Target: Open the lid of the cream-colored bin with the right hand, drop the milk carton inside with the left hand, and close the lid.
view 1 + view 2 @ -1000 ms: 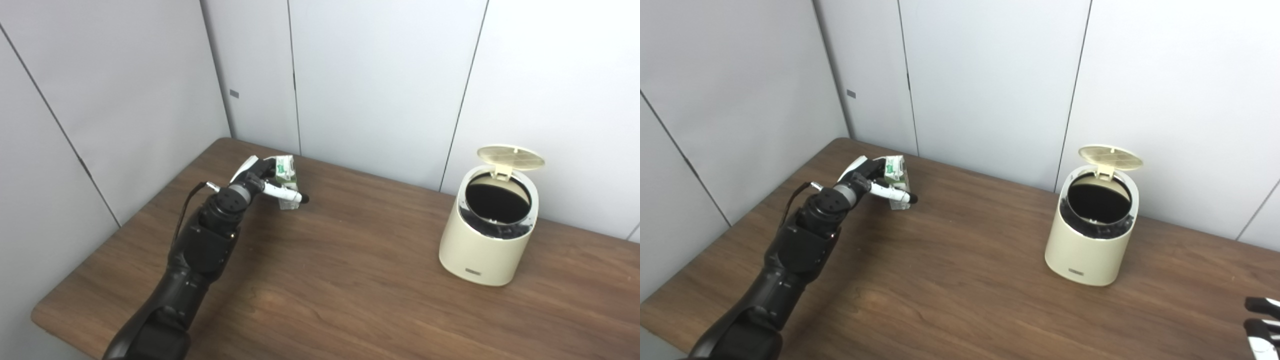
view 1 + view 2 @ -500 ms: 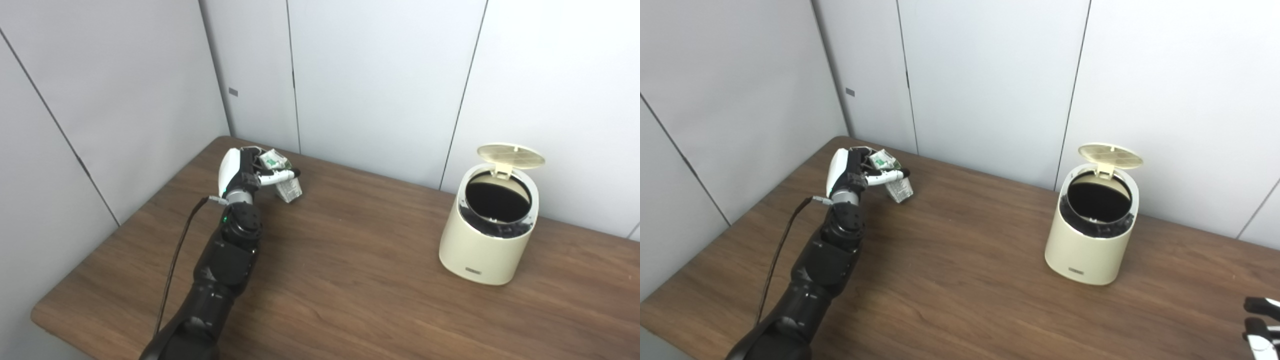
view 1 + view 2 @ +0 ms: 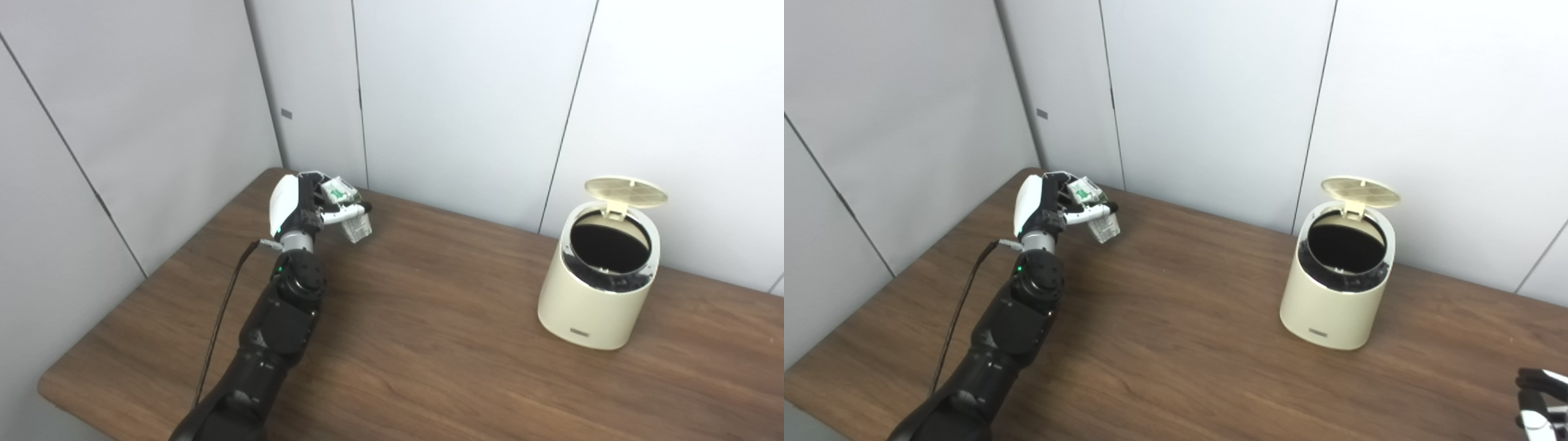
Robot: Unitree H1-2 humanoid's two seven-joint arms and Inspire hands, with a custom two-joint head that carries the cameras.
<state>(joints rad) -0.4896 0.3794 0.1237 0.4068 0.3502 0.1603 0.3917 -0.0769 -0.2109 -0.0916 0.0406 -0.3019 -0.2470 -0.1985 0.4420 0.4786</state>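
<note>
Left hand (image 3: pixel 300 208) clamped on small white-and-green milk carton (image 3: pixel 349 211), tilted, lifted off brown wooden table (image 3: pixel 429 343), well to the left of cream-colored round bin (image 3: pixel 597 288). Bin's round lid (image 3: pixel 625 191) stands open at its back rim. Right hand (image 3: pixel 1540 401) barely in frame near bin's right; can't tell finger state.

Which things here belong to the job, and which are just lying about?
Job: carton in left hand; bin with lid open; right hand waiting at the frame edge.
Lying about: nothing but the table itself.
</note>
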